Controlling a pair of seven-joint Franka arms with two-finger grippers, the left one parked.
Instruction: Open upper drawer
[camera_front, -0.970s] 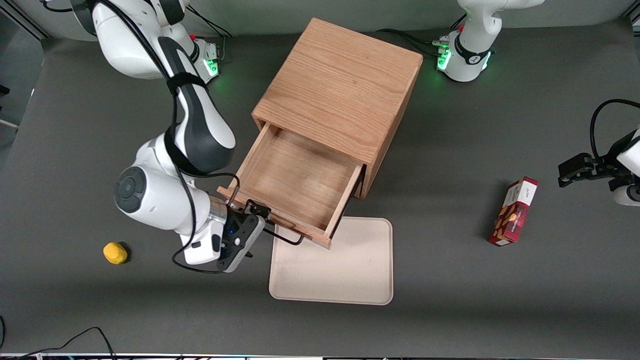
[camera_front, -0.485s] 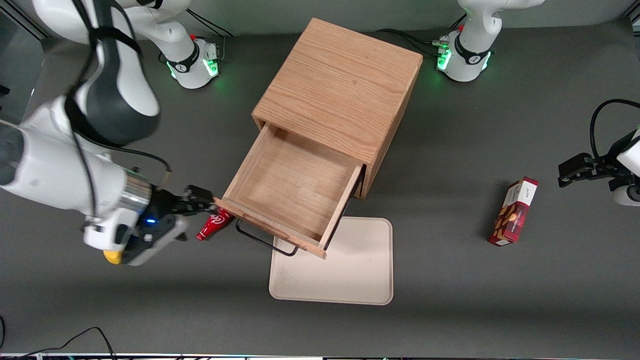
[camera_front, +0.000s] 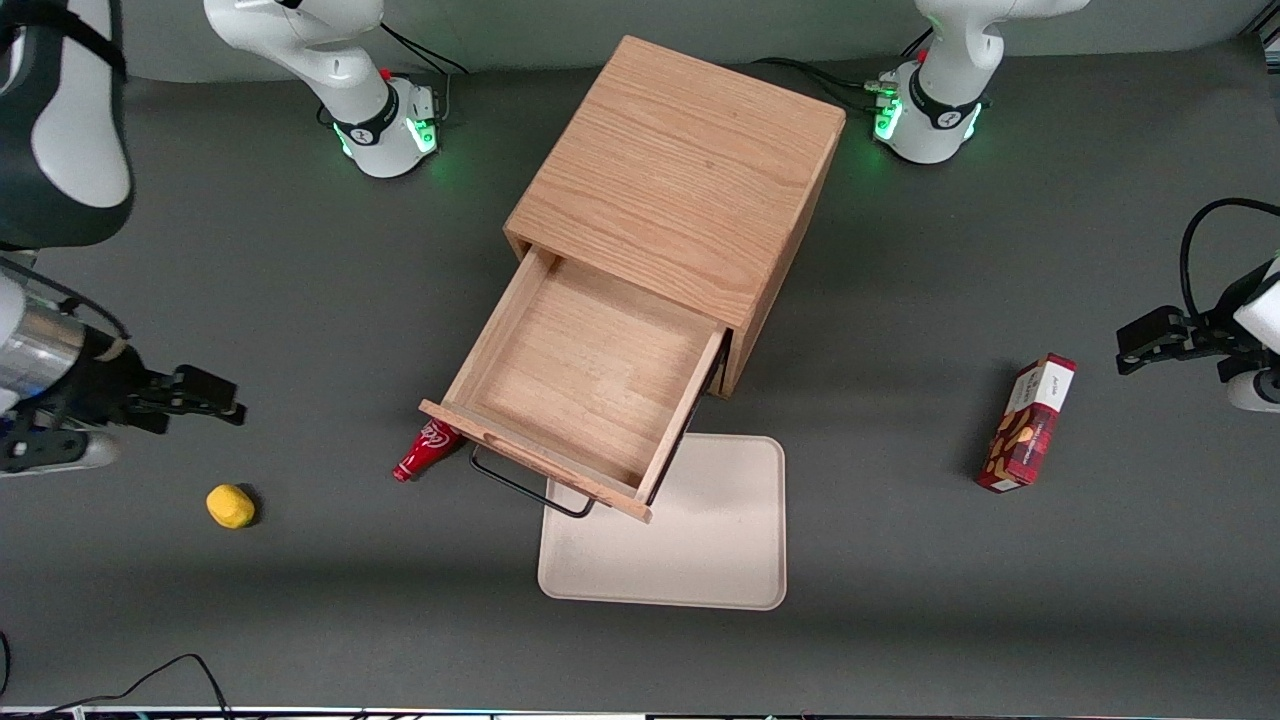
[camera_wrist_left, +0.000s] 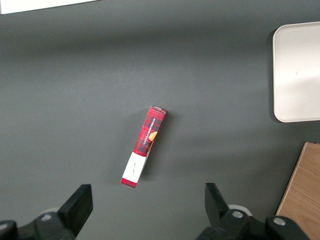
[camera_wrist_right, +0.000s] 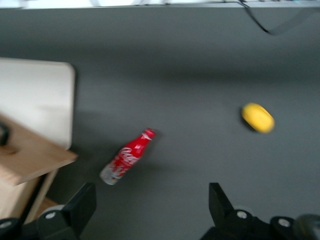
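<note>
The upper drawer (camera_front: 580, 385) of the oak cabinet (camera_front: 680, 180) stands pulled far out and empty, its thin black wire handle (camera_front: 525, 487) at its front. The drawer's front corner also shows in the right wrist view (camera_wrist_right: 30, 157). My right gripper (camera_front: 205, 398) is open and empty, away from the drawer toward the working arm's end of the table, above the bare mat. In the right wrist view the gripper (camera_wrist_right: 150, 207) holds nothing between its fingers. The bottom drawer is hidden under the open one.
A red soda bottle (camera_front: 428, 450) lies on the mat beside the drawer's front corner, also in the right wrist view (camera_wrist_right: 127, 156). A yellow lemon-like object (camera_front: 230, 506) lies near the gripper. A cream tray (camera_front: 700, 560) sits in front of the cabinet. A red snack box (camera_front: 1030, 422) lies toward the parked arm's end.
My gripper let go of the drawer handle and swung away toward the working arm's end of the table. The drawer stays pulled out. The red bottle came into view.
</note>
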